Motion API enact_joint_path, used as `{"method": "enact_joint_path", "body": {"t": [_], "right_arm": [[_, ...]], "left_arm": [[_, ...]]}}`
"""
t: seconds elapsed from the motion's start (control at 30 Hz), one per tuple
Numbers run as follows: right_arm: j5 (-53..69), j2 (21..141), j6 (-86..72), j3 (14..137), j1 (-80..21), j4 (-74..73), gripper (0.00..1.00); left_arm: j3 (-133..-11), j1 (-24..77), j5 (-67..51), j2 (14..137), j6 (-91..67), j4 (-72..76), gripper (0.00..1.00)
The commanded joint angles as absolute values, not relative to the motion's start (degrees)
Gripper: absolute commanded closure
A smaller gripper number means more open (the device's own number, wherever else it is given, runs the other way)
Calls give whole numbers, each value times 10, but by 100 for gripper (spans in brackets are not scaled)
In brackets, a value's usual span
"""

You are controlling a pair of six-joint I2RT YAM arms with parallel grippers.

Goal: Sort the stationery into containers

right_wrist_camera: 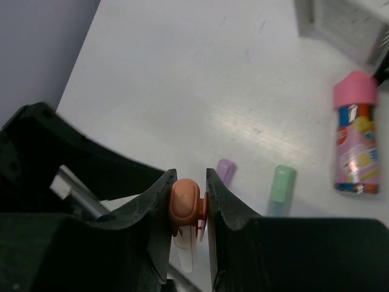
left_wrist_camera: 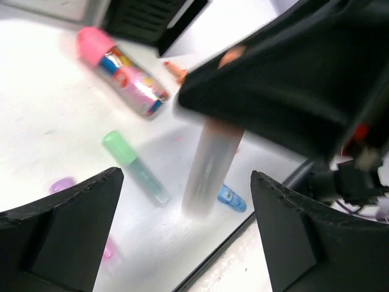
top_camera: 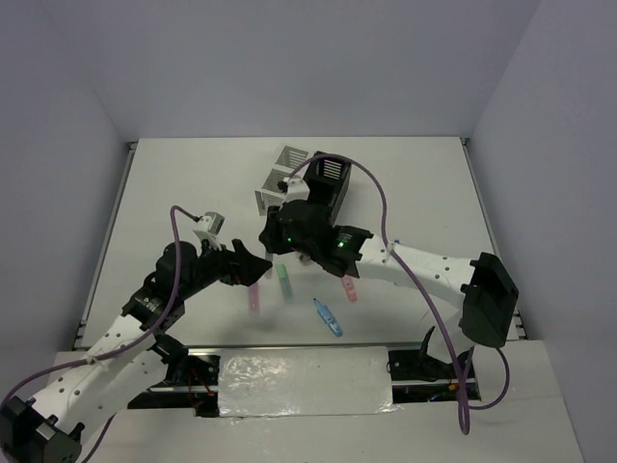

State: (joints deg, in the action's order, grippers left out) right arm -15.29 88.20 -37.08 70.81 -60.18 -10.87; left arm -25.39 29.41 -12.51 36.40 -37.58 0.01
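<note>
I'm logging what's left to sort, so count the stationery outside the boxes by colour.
Orange pen, in the right jaws: 1
Green pen: 1
Purple pen: 1
Pink pen: 1
Blue item: 1
Pink tube: 1
Small orange piece, kind unclear: 1
Total: 7

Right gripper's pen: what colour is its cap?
The pen has an orange cap, clearest in the right wrist view.
</note>
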Motion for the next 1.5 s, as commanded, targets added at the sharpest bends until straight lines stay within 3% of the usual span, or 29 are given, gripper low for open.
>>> {"method": "enact_joint_path", "body": {"t": [0.0,0.13,0.23,0.37,0.6,0.83,1.0,1.07,1.17,1.2,1.23,1.3,1.47], "right_arm": [[-195,835,-275,687,-539,-32,100],[-202,819,-182,688,-418,30,100],[-207,842,-122,713,-370,75,100],[-167,916,-88,772,-293,106,100],[-123,1031,-47,877,-242,128,100],[-49,1073,-57,872,-223,174,100],[-55,1085,-47,859,-222,189,88],[-50,1093,-41,860,-222,184,61],[-51,1096,-40,861,-222,179,61],[-52,1096,-40,862,-222,177,55],[-53,1093,-40,861,-222,174,32],[-54,1073,-47,846,-222,181,23],[-51,1004,-84,805,-228,172,17]], "left_arm": [[-344,294,-55,378,-371,-103,1],[-437,294,26,422,-344,-299,1],[-477,294,64,422,-328,-353,1],[-487,294,46,404,-299,-341,1],[-464,294,28,401,-299,-318,1],[-462,294,21,409,-298,-316,1],[-461,293,18,413,-298,-313,1],[-461,294,16,410,-301,-311,1],[-460,294,17,405,-303,-310,1],[-459,294,16,405,-304,-310,1],[-459,294,16,406,-306,-311,1],[-455,294,22,410,-320,-312,1],[-424,298,23,449,-375,-287,1]]}}
